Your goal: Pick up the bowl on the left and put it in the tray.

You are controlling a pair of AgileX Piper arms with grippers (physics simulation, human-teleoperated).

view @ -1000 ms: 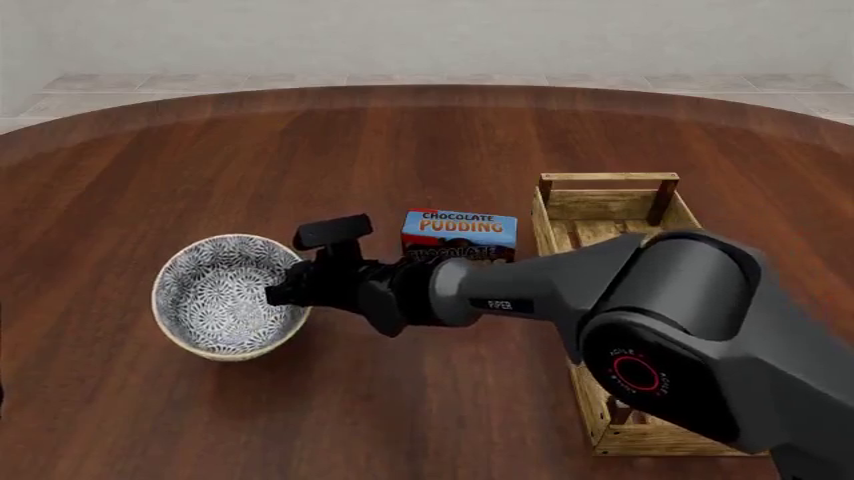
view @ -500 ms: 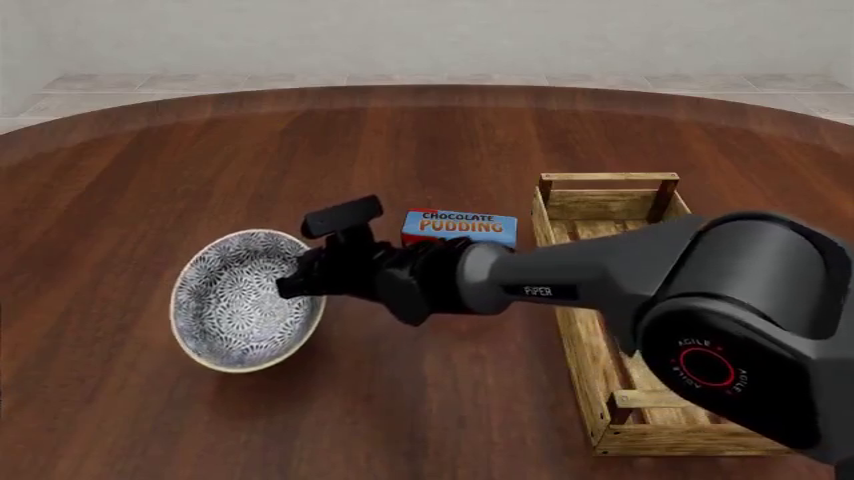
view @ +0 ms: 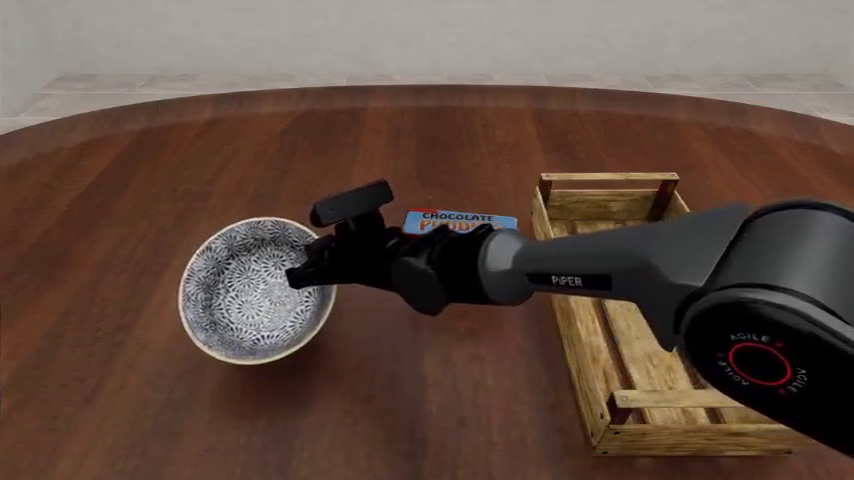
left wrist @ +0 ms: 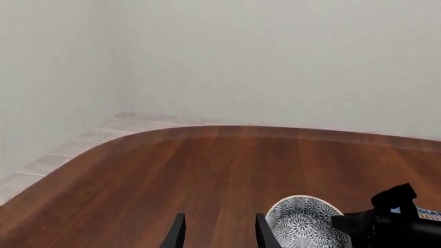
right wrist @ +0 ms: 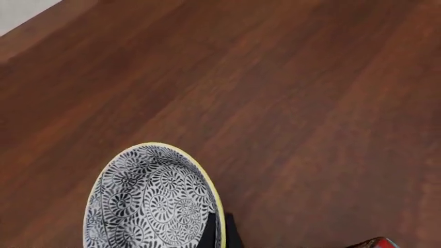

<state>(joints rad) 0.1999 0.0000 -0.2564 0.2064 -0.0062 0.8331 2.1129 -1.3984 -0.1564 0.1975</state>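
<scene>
The right gripper point(view: 320, 268) has its jaws clamped on the right-side rim of the bowl point(view: 254, 290), which tips up off the desk point(view: 400, 420), presumably lifted for carrying. The right arm stretches low across toward the left, the tray point(view: 627, 330) waiting well apart. The left gripper point(left wrist: 217, 232) hangs with jaws apart, holding nothing.

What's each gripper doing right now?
Left gripper: open, holding nothing.
Right gripper: shut on the bowl, at its rim.
</scene>
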